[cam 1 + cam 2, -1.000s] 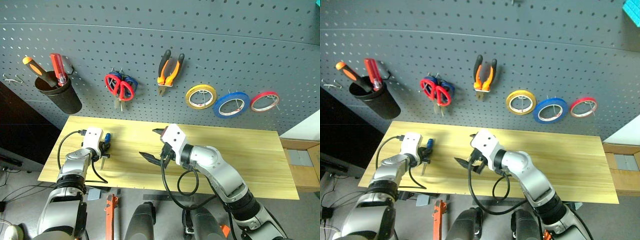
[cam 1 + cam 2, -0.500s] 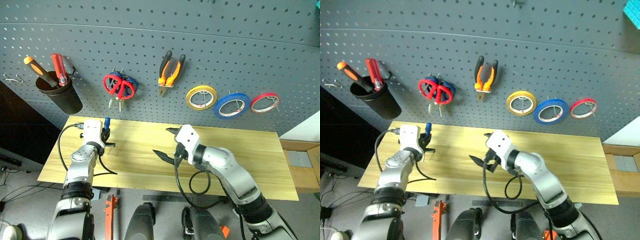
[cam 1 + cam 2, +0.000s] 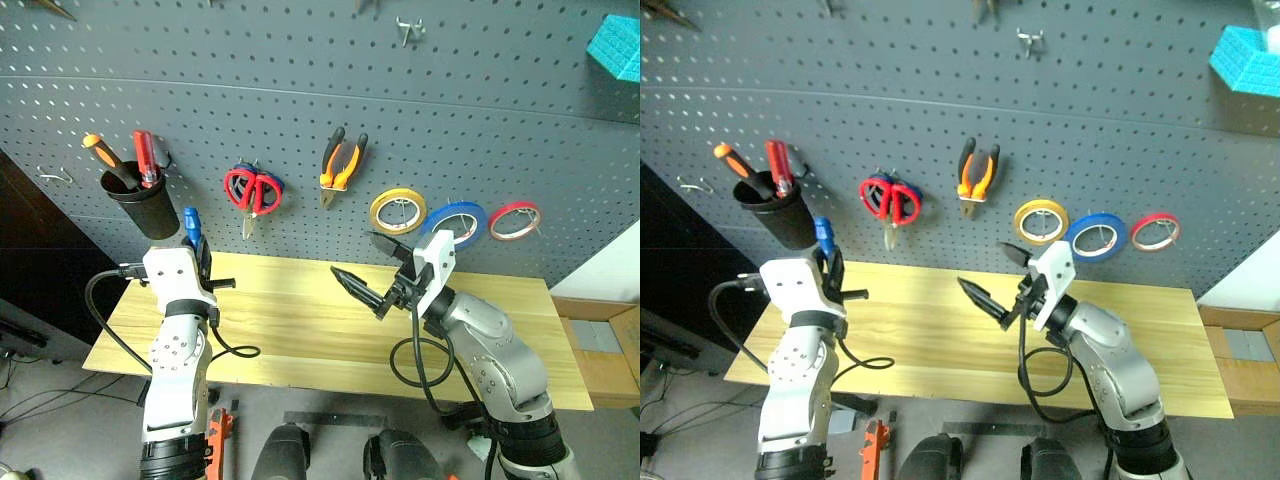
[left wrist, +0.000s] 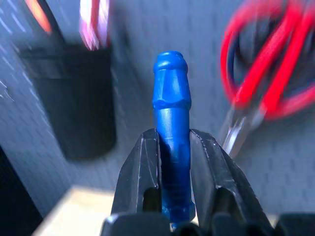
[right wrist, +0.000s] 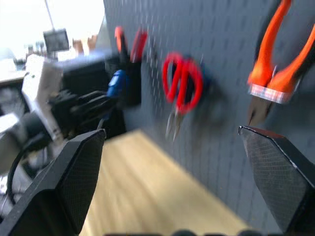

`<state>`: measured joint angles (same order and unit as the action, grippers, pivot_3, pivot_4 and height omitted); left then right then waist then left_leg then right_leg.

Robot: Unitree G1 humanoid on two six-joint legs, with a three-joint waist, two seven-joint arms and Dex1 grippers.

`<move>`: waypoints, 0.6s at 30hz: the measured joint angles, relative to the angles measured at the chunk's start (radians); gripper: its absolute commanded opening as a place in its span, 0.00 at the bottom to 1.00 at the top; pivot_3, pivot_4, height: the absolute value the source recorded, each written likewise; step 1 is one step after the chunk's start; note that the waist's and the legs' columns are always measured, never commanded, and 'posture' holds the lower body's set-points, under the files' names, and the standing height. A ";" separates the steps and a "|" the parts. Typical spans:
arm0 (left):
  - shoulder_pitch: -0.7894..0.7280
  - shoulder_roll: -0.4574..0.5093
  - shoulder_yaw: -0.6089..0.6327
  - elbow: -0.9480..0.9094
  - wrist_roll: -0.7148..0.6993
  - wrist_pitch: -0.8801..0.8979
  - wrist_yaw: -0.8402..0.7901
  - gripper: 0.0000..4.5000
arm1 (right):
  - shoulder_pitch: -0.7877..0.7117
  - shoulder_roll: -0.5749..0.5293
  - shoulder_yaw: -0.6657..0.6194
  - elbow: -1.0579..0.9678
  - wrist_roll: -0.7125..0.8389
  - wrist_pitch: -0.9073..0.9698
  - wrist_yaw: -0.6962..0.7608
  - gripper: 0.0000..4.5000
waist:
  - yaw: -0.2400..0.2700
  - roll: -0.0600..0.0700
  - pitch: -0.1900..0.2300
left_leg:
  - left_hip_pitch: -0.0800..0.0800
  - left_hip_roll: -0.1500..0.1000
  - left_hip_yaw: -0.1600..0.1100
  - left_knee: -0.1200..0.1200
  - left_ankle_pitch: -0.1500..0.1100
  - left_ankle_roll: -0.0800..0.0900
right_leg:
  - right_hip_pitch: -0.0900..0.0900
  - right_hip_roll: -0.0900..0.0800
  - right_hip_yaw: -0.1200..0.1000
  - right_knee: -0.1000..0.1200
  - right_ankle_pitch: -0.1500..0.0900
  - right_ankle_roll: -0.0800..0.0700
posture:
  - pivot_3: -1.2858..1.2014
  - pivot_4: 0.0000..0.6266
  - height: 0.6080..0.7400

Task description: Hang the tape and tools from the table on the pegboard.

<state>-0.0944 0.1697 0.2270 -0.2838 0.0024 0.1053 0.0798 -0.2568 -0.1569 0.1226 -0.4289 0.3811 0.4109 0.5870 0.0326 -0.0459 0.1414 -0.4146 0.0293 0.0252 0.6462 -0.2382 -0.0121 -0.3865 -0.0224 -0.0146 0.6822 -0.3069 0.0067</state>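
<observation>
Upright, blue-handled screwdriver (image 4: 171, 147), clamped in left pincer (image 4: 173, 169)

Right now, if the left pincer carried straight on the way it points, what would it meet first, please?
Probably bare pegboard, between the black cup and the red-handled scissors; the held blue-handled screwdriver would likely touch first. Depth is uncertain.
</observation>
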 measured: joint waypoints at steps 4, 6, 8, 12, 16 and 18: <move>-0.104 0.008 0.061 -0.004 0.018 0.035 0.082 0.11 | -0.036 0.051 -0.023 -0.004 0.049 -0.001 -0.041 1.00 | 0.008 -0.001 -0.015 | 0.001 0.001 0.000 0.000 0.000 0.000 | 0.000 0.002 0.000 0.002 0.000 0.000 | 0.58 0.08 1.00; -0.202 0.048 0.085 0.049 0.017 0.033 0.086 0.11 | -0.053 0.069 -0.021 -0.004 0.060 -0.001 -0.057 1.00 | 0.021 -0.002 -0.019 | 0.001 0.001 -0.001 0.000 0.001 0.000 | 0.000 0.003 0.000 0.002 0.001 -0.001 | 0.58 0.09 1.00; -0.297 0.109 0.091 0.134 0.013 -0.010 0.061 0.11 | -0.069 0.087 -0.018 -0.003 0.066 -0.002 -0.070 1.00 | 0.025 -0.002 -0.022 | 0.001 0.000 0.000 0.000 0.001 0.000 | 0.000 0.003 0.001 0.002 0.001 -0.001 | 0.58 0.10 1.00; -0.434 0.186 0.093 0.314 -0.011 -0.118 -0.005 0.11 | -0.092 0.106 -0.002 0.010 0.068 -0.012 -0.091 1.00 | 0.024 -0.002 -0.025 | 0.001 0.000 0.001 0.000 0.001 0.000 | 0.000 0.002 0.002 0.001 0.001 -0.001 | 0.57 0.12 1.00; -0.531 0.227 0.092 0.487 -0.023 -0.206 -0.041 0.11 | -0.107 0.110 0.000 0.045 0.058 -0.027 -0.107 1.00 | 0.024 -0.002 -0.025 | 0.001 0.000 0.001 0.000 0.001 0.000 | -0.001 0.002 0.001 0.001 0.001 -0.002 | 0.57 0.14 1.00; -0.570 0.250 0.093 0.566 -0.025 -0.254 -0.051 0.11 | -0.109 0.109 0.000 0.048 0.047 -0.035 -0.113 1.00 | 0.024 -0.002 -0.025 | 0.001 0.000 0.001 0.000 0.001 0.000 | -0.001 0.002 0.002 0.001 0.001 -0.002 | 0.57 0.14 1.00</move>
<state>-0.6641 0.4193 0.3200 0.2824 -0.0230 -0.1492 0.0287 -0.3654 -0.0477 0.1228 -0.3811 0.4282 0.3764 0.4743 0.0566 -0.0475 0.1162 -0.4139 0.0294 0.0262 0.6460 -0.2370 -0.0120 -0.3872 -0.0203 -0.0130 0.6831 -0.3059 0.0051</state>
